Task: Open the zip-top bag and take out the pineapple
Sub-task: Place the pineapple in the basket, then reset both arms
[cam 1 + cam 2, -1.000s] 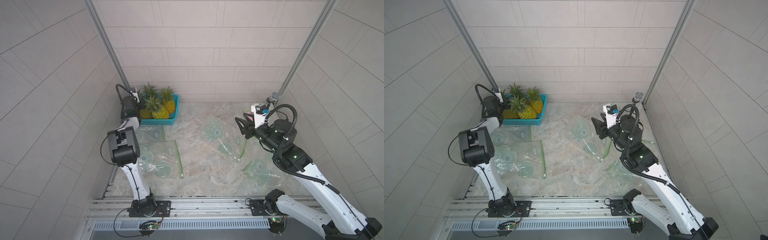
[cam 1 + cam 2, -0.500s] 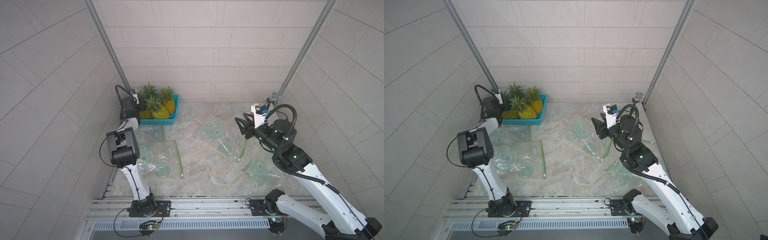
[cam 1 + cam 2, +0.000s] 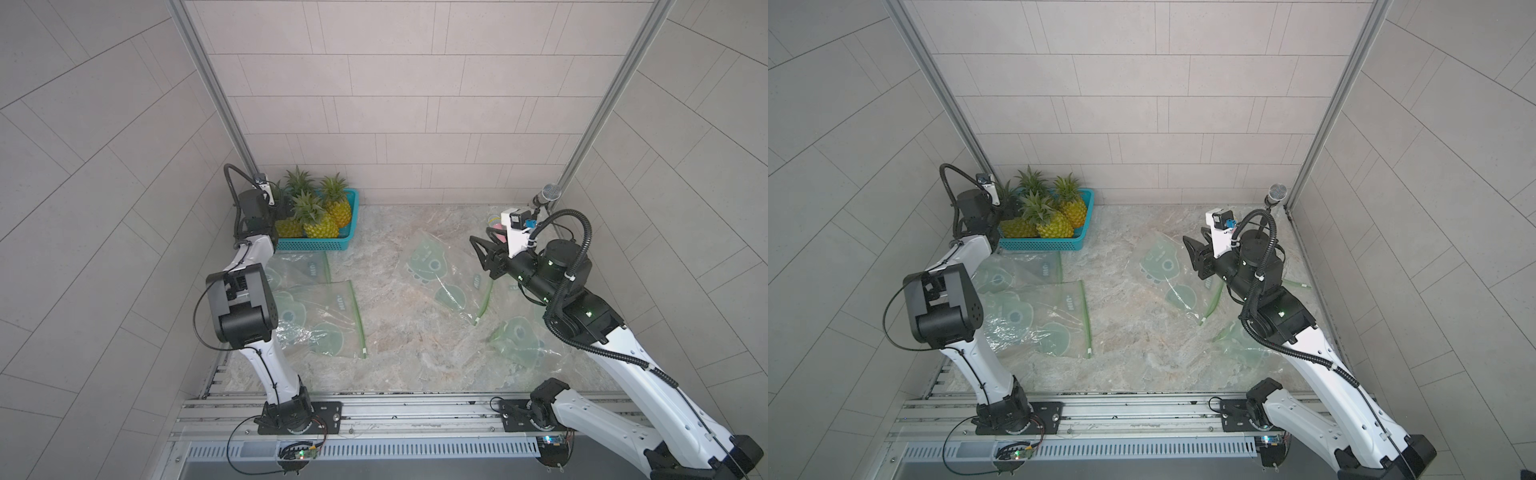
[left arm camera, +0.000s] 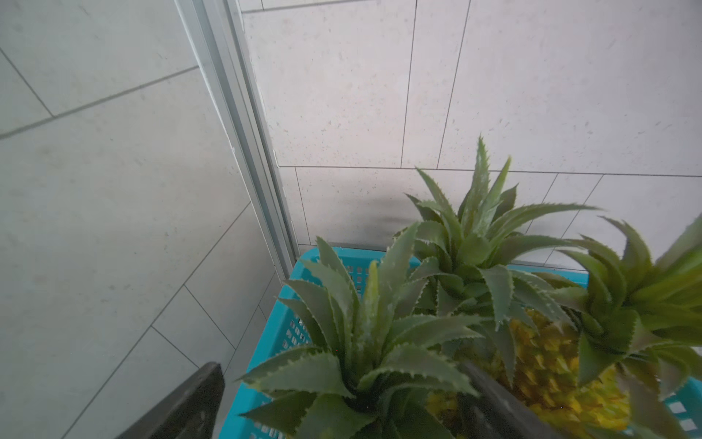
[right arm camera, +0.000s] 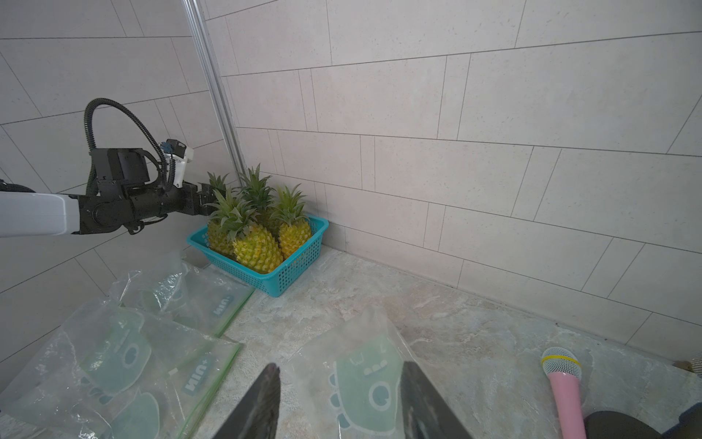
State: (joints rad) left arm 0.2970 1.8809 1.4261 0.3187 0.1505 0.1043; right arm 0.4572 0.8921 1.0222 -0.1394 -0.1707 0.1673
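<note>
Pale grey tiled walls [image 3: 415, 104], two aluminium corner posts [image 3: 212, 83], marbled stone-look floor [image 3: 415, 340], even soft light

Four pineapples [image 4: 551, 365] are seen in a teal basket [image 4: 273, 334], which is set in a corner where two tiled walls [image 4: 532, 76] are joined by a metal post [image 4: 243, 133]. The gripper [image 4: 340, 366] is held with its jaws wide apart, and the nearest crown [image 4: 353, 342] is framed between its two dark fingers [image 4: 182, 406]. One finger is seen well clear of the leaves. The other is partly covered by them, and whether they are touched cannot be told. Yellow rind is shown just beside that finger.
</note>
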